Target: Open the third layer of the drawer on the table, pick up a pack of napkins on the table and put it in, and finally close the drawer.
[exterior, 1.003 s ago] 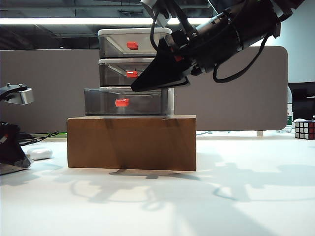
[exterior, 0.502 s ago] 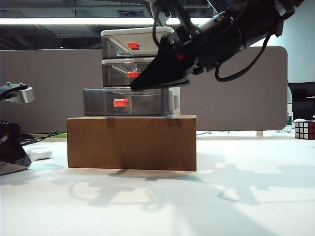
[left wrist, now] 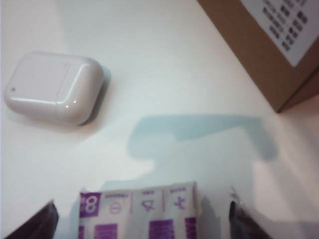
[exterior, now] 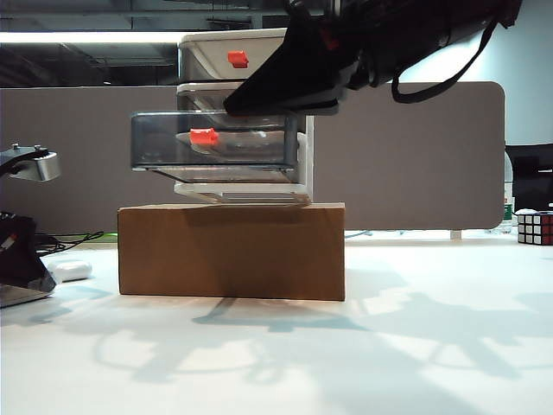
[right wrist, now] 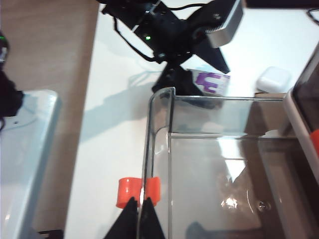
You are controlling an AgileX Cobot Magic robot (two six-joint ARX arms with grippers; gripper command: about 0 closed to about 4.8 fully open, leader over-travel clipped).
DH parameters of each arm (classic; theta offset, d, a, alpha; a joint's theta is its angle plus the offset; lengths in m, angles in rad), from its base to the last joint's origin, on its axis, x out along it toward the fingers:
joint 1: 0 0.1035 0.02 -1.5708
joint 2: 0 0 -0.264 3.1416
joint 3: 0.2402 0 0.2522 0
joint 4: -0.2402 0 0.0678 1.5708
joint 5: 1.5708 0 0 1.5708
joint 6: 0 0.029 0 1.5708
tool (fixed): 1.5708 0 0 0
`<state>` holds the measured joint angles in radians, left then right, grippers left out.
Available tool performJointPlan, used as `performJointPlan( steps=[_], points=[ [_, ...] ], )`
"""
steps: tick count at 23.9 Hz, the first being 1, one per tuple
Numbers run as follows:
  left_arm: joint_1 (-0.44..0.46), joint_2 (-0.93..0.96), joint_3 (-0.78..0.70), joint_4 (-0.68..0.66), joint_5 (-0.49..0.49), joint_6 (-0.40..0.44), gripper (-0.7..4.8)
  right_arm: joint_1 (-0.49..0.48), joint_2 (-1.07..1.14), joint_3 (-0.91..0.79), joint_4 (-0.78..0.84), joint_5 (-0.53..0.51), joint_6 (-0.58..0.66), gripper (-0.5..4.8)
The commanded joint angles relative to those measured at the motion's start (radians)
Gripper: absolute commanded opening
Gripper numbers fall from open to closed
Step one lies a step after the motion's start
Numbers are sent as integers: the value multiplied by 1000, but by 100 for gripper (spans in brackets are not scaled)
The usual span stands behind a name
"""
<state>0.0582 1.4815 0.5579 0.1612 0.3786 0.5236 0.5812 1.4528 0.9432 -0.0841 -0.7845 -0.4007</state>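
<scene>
Left gripper (left wrist: 142, 219), jaws wide, hovers over the pack of napkins (left wrist: 139, 211) near the table's (exterior: 432, 346) left edge. The drawer (exterior: 246, 112) tilts off the cardboard box (exterior: 232, 251). Right gripper (right wrist: 139, 216) pinches the third layer's (exterior: 216, 138) front wall beside its red handle (right wrist: 137, 191), pulled out.

Office-like lab, grey partition screen (exterior: 415, 156) behind white table (exterior: 432, 346), ceiling strip light (exterior: 86, 37), exposed dark ceiling

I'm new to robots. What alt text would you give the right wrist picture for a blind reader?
The right claw, shut on the front wall of a clear open drawer beside its red handle, holds it above the white table. Beyond, the left claw sits over a purple-printed napkin pack.
</scene>
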Motion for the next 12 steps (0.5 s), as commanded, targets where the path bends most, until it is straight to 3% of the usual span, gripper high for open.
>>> performJointPlan(
  steps=[1,10,12],
  points=[
    [1,-2,2,11,7,0,435,3,-9,3,10,-14,7,-4],
    [0,-2,2,10,8,-8,435,2,13,3,13,49,3,6],
    [0,-2,2,10,8,-8,435,2,14,3,16,51,3,144]
  ],
)
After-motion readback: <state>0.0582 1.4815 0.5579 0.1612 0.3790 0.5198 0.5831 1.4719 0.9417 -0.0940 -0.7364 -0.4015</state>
